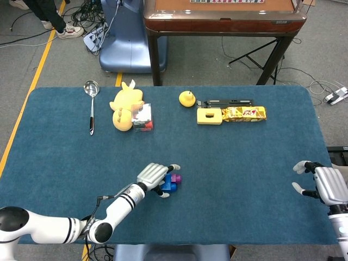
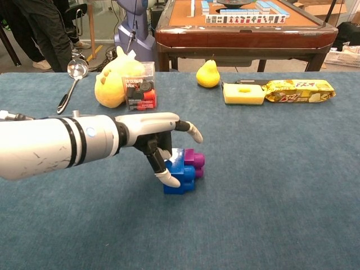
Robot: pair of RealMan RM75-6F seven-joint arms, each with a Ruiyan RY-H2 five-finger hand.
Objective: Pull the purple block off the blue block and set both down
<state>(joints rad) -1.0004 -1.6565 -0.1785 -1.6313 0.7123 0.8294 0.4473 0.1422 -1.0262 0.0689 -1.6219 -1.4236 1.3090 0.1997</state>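
The purple block (image 1: 176, 178) (image 2: 196, 160) sits stuck to the far right side of the blue block (image 1: 169, 186) (image 2: 181, 175), and both rest on the blue table cloth near the front. My left hand (image 1: 154, 175) (image 2: 151, 134) hangs over them from the left. Its fingers stretch out above the blocks, and its thumb lies against the blue block's near left face. No firm grip shows. My right hand (image 1: 321, 185) hovers at the table's right edge with fingers apart and nothing in it; only the head view shows it.
Along the far side lie a ladle (image 1: 91, 106) (image 2: 70, 79), a yellow plush toy (image 1: 124, 106) (image 2: 115, 79), a small box (image 1: 142, 118) (image 2: 140, 90), a yellow pear (image 1: 187, 98) (image 2: 208, 74), a yellow sponge (image 1: 209, 116) (image 2: 243, 93) and a snack packet (image 1: 244, 113) (image 2: 298, 90).
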